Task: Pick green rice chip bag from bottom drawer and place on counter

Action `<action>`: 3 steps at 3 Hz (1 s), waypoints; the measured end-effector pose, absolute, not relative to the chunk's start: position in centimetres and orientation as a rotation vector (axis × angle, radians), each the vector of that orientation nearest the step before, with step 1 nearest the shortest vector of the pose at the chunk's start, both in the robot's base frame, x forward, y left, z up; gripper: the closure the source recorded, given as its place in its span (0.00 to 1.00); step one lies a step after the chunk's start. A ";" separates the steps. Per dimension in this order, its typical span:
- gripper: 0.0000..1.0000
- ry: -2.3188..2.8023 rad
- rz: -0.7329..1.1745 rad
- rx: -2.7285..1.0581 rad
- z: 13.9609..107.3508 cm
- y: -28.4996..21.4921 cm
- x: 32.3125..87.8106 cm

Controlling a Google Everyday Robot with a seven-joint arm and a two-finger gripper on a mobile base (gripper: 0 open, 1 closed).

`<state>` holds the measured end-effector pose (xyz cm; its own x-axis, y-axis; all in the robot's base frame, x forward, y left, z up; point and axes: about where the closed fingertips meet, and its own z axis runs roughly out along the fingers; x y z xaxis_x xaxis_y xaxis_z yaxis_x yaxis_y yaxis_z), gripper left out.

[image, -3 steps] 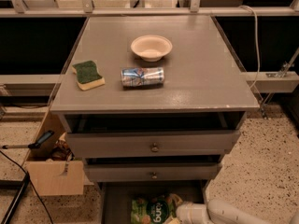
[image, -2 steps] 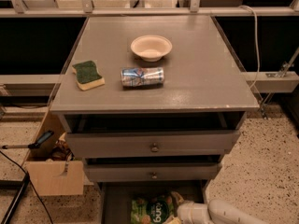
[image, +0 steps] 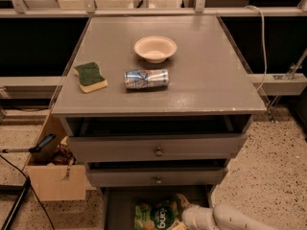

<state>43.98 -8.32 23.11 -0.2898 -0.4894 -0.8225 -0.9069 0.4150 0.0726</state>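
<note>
The green rice chip bag (image: 154, 216) lies in the open bottom drawer (image: 119, 206), at the lower edge of the camera view. My gripper (image: 179, 213) reaches into that drawer from the lower right on a white arm, right against the bag's right end. The counter (image: 206, 75) is the flat grey top of the cabinet, well above the gripper. The lower part of the bag and the drawer is cut off by the frame's edge.
On the counter sit a cream bowl (image: 155, 48), a crushed can lying on its side (image: 146, 78) and a green-and-yellow sponge (image: 90, 76). Two shallower knobbed drawers (image: 157, 151) stand slightly open above the bottom one. A cardboard box stands on the floor at left.
The gripper has turned slightly inside the bottom drawer. The bag and the things on the counter have not moved.
</note>
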 end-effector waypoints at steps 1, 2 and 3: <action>0.00 1.891 0.637 -1.251 23.6 -7.4 43.6; 0.00 1.871 0.572 -1.296 22.1 -6.9 43.4; 0.00 1.876 0.532 -1.316 19.9 -7.3 43.6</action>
